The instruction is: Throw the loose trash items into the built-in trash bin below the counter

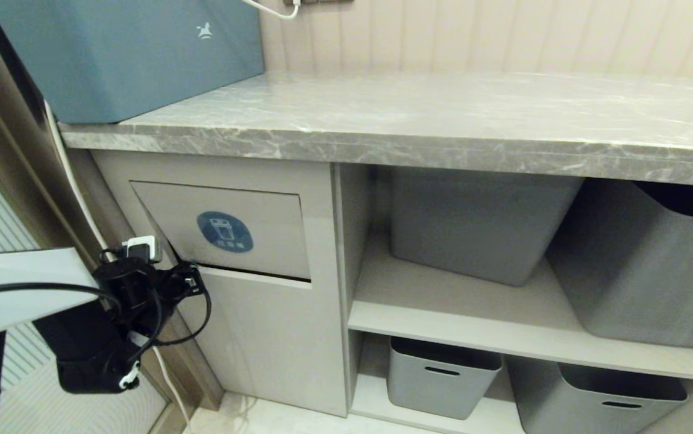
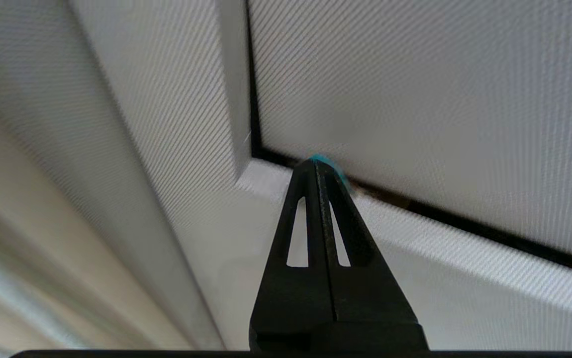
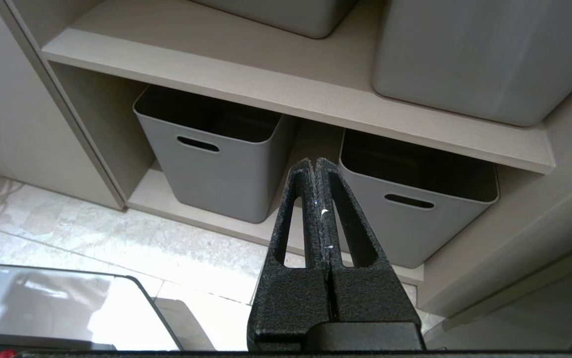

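Note:
The built-in trash bin's flap (image 1: 220, 232), beige with a blue oval sticker (image 1: 225, 231), sits in the cabinet panel under the grey marble counter (image 1: 443, 114). My left gripper (image 1: 193, 274) is at the flap's lower left corner, its tips at the dark gap along the flap's bottom edge. It is shut (image 2: 316, 163) on a trash scrap. Only a teal-blue sliver (image 2: 334, 170) shows at the tips, with a bit of brown (image 2: 390, 198) in the gap beside them. No other scrap is in view. My right gripper (image 3: 316, 161) is shut and empty, hanging low before the lower shelf.
Grey tubs (image 1: 479, 223) (image 1: 648, 265) stand on the upper shelf, and two more with slot handles (image 1: 440, 377) (image 1: 605, 398) stand below. A teal box (image 1: 123, 54) fills the counter's left end. A white cable (image 1: 69, 175) runs down the wall beside the cabinet.

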### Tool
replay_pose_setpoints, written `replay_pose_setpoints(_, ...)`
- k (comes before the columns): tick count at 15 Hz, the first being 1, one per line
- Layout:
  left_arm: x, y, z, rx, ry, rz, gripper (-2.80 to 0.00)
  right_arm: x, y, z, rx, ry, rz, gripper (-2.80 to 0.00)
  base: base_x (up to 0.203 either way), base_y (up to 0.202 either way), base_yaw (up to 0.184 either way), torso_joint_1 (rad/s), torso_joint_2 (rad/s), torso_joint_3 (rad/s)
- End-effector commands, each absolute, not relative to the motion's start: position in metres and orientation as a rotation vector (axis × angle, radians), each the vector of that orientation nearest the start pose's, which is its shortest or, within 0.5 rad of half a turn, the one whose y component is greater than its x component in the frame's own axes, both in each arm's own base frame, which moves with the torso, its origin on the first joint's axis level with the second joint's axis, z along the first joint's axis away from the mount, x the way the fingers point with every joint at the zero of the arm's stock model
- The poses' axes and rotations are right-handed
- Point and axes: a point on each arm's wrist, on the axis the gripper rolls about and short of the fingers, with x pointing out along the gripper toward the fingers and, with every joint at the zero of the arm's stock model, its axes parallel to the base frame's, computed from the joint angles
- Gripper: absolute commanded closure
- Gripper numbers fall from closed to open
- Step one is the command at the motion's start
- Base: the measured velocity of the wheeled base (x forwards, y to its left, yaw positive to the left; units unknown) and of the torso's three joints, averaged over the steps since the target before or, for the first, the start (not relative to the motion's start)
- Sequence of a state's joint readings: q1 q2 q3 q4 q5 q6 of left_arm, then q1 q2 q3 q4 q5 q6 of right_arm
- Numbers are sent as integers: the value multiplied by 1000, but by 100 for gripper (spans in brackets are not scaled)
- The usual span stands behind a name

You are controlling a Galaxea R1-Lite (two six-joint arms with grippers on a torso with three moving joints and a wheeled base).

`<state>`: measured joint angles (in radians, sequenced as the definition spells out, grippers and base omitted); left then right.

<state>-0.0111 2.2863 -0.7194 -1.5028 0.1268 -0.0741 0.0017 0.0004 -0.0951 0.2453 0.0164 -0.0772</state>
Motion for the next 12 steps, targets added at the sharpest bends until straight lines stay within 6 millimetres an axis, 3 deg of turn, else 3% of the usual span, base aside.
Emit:
replay_pose_setpoints(1, 383, -2, 43, -72, 43, 115, 0, -32, 0, 76, -77, 151, 25, 0, 0, 0, 0, 0, 0, 0)
replay_pose_setpoints(9, 422, -17, 57, -66, 15, 83, 0, -32, 0, 76, -80, 151, 23, 0, 0, 0, 0, 0, 0, 0)
replay_pose_setpoints(12, 415, -21, 60, -64, 32, 94, 0, -32, 0, 76, -82, 151, 23, 0, 0, 0, 0, 0, 0, 0)
